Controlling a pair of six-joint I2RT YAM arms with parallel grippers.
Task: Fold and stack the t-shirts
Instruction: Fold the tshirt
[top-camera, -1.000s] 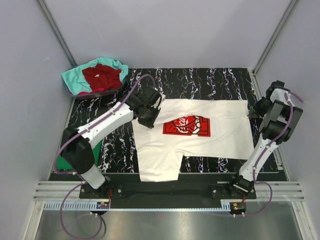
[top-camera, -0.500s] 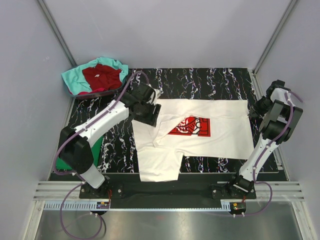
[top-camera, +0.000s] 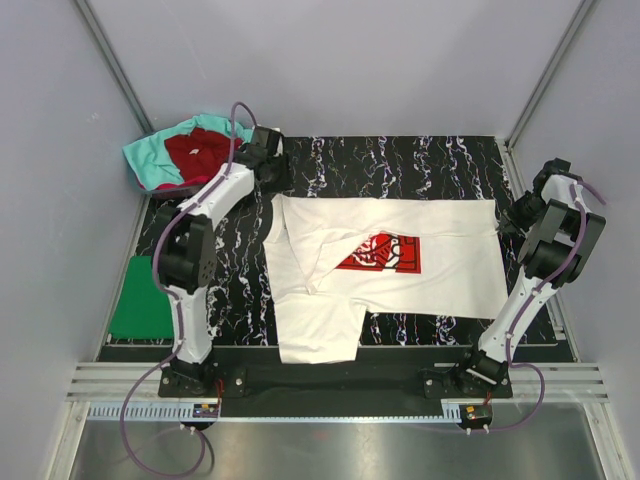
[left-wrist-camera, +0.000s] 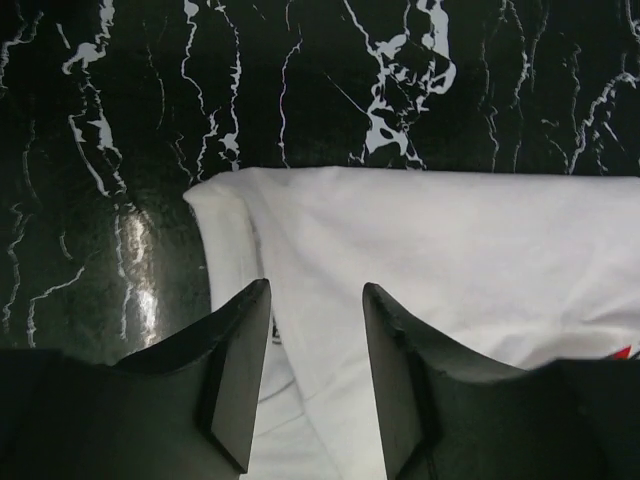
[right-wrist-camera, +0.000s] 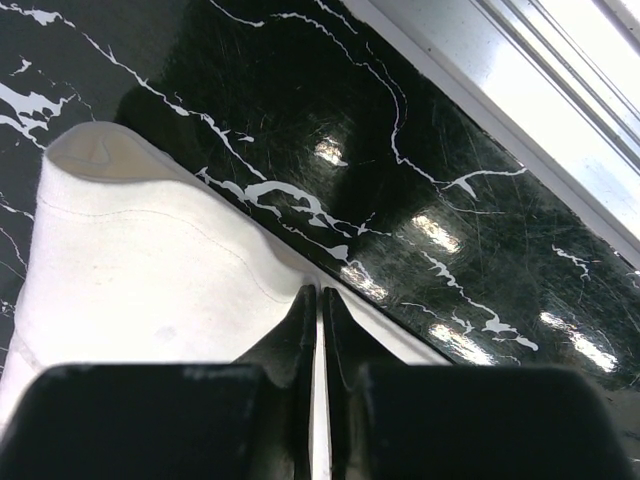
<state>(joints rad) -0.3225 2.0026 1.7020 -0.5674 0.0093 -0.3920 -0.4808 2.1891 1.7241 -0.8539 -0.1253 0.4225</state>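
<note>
A white t-shirt (top-camera: 440, 270) lies spread on the black marbled table (top-camera: 400, 160), filling its middle, with the red chest print (top-camera: 385, 255) facing up. A flap of cloth from the 9 o'clock side is folded inward and covers the print's left part on a slant, so the fold looks begun but not finished.

The left hand (left-wrist-camera: 316, 290) hovers above the shirt's corner at 10 o'clock, its 2 fingers set wide and holding nothing, probably placed there to pick up that corner. The right hand (right-wrist-camera: 318, 294) sits at the shirt's 3 o'clock edge with its fingers pressed narrow on a thin white sliver, apparently pinching the hem to keep the cloth taut and anchored.

At the table's 8 o'clock edge lies a green t-shirt (top-camera: 140, 300), flat, likely the base of the stack. At 10 o'clock, a teal t-shirt (top-camera: 145, 160) and a dark red t-shirt (top-camera: 200, 152) sit bunched together, awaiting folding.

A grey basket holds that bunch. From above, the right arm hides its own grip, and the shirt's near sleeve at 7 o'clock reaches the table's edge
</note>
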